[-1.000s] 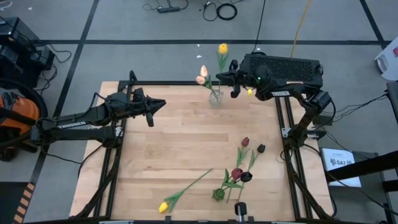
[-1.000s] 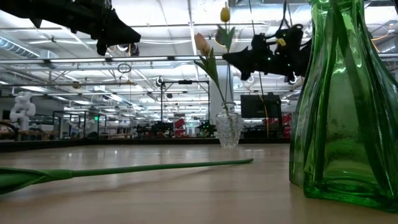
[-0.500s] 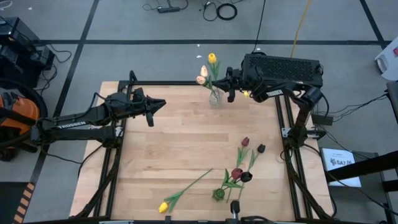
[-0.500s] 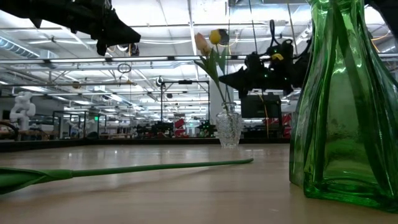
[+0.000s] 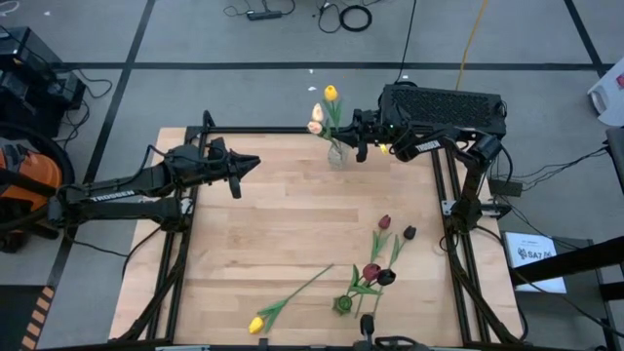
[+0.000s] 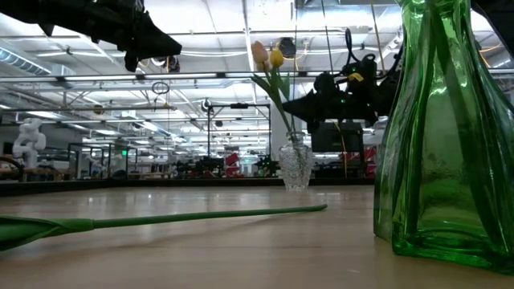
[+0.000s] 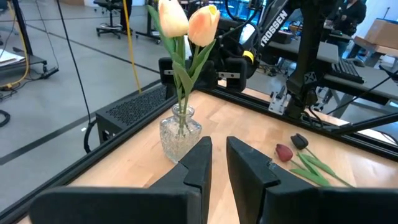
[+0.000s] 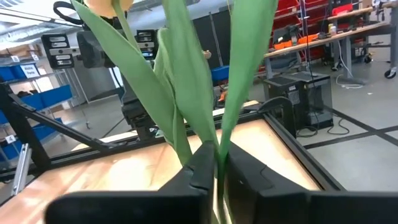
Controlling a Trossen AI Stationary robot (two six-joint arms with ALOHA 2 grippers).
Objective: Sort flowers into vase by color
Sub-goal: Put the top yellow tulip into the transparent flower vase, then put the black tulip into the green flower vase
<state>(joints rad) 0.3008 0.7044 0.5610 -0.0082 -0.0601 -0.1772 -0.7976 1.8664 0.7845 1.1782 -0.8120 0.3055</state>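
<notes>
The yellow tulip [image 5: 331, 94] stands in the clear vase [image 5: 337, 152] at the far edge of the table [image 5: 273, 224], beside two peach tulips [image 5: 316, 119]. Its stem runs between the fingers of the right gripper [image 5: 357, 136], which sits just right of the vase; in the right wrist view those fingers are nearly together around the stem, still pinching or only just letting go.

Near the right side lie the dark red tulips [image 5: 378, 249] and near-black heads, with the green vase [image 5: 343, 304] at the near edge and another yellow tulip [image 5: 257, 324] to its left.

The left gripper [image 5: 252, 162] hovers left of the clear vase, fingers nearly closed on nothing.

The risk, as I judge it: if the right gripper pulls away before the fingers part fully, the stem could drag out, or tip the light vase. The leaves crowding the fingers could also snag.
</notes>
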